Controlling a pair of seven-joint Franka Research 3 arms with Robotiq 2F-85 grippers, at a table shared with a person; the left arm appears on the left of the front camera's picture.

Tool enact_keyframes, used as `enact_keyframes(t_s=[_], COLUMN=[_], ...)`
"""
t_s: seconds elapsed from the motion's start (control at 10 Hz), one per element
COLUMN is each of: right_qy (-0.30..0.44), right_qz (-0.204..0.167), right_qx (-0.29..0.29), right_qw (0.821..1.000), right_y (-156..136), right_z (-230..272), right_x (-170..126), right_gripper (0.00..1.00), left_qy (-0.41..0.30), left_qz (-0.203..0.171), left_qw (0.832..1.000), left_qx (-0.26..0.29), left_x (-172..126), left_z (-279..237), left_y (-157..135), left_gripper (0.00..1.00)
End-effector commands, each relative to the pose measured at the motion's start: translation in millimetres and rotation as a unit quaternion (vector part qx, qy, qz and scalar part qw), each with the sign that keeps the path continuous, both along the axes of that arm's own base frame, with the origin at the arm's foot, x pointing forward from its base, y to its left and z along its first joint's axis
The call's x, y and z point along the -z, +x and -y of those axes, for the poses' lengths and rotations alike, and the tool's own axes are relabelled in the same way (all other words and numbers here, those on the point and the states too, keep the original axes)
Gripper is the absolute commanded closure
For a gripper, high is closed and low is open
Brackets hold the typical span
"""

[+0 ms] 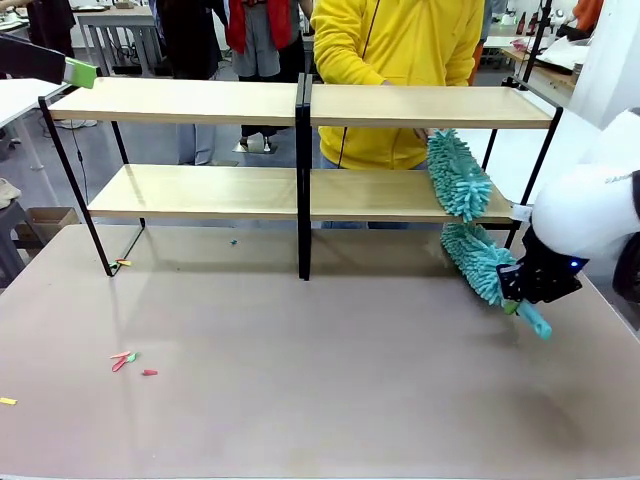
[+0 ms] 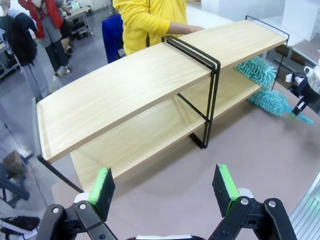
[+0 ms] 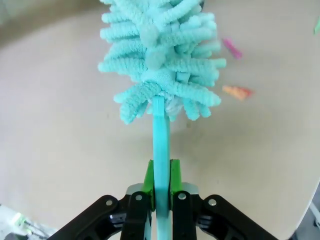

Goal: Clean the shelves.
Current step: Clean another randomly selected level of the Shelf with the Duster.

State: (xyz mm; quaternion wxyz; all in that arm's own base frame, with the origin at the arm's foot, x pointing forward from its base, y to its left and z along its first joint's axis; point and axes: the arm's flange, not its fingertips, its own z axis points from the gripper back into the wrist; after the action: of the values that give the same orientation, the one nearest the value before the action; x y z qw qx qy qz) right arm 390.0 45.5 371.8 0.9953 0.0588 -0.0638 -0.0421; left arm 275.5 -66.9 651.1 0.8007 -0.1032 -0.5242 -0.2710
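Note:
The shelves [image 1: 300, 105] stand at the far side of the tabletop: two upper and two lower light wooden boards on a black frame, also seen from above in the left wrist view [image 2: 150, 85]. My right gripper [image 1: 522, 288] is shut on the handle of a teal fluffy duster [image 1: 460, 180]; the pads [image 3: 174, 181] clamp the thin teal handle [image 3: 160, 135]. A second teal duster lies against the lower right board. My left gripper [image 2: 165, 187] hangs open and empty high above the left end of the shelves, with a green pad [image 1: 80, 72] showing at the top left.
A person in a yellow top [image 1: 400, 50] stands behind the shelves with a hand [image 2: 192, 29] on the upper right board. Small coloured scraps [image 1: 125, 358] lie on the grey-brown tabletop [image 1: 320, 400], others by the left shelf foot [image 1: 122, 263] and under the duster [image 3: 237, 91].

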Motion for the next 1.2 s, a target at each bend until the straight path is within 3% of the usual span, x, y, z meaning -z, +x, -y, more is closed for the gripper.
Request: enact_keyframes(t_s=[0.0,0.3,0.6,0.7,0.8,0.9,1.1], right_qy=[0.013,0.021,0.045,0.049,0.057,0.072,0.192], right_qz=[-0.028,-0.106,-0.155,-0.145,-0.111,-0.049,0.015], right_qx=[0.038,0.065,0.069,0.079,0.076,0.034,-0.108], right_qw=[0.999,0.992,0.985,0.985,0.989,0.996,0.975], right_y=[-68,-101,-130,-142,-154,-161,-172], right_z=[9,24,48,59,73,83,93], right_x=[-16,-30,-48,-61,-77,-91,-109], right_gripper=[0.88,0.88,0.88,0.88,0.88,0.88,0.88], left_qy=[-0.004,-0.004,-0.004,-0.004,-0.004,-0.004,-0.004], left_qz=[0.001,0.001,0.001,0.001,0.001,0.001,0.001], left_qw=[1.000,1.000,1.000,1.000,1.000,1.000,1.000], left_qx=[-0.003,-0.003,-0.003,-0.003,-0.003,-0.003,-0.003], left_x=[3,3,3,3,3,3,3], left_z=[0,0,0,0,0,0,0], left_y=[-1,-1,-1,-1,-1,-1,-1], left_gripper=[0.00,0.00,0.00,0.00,0.00,0.00,0.00])
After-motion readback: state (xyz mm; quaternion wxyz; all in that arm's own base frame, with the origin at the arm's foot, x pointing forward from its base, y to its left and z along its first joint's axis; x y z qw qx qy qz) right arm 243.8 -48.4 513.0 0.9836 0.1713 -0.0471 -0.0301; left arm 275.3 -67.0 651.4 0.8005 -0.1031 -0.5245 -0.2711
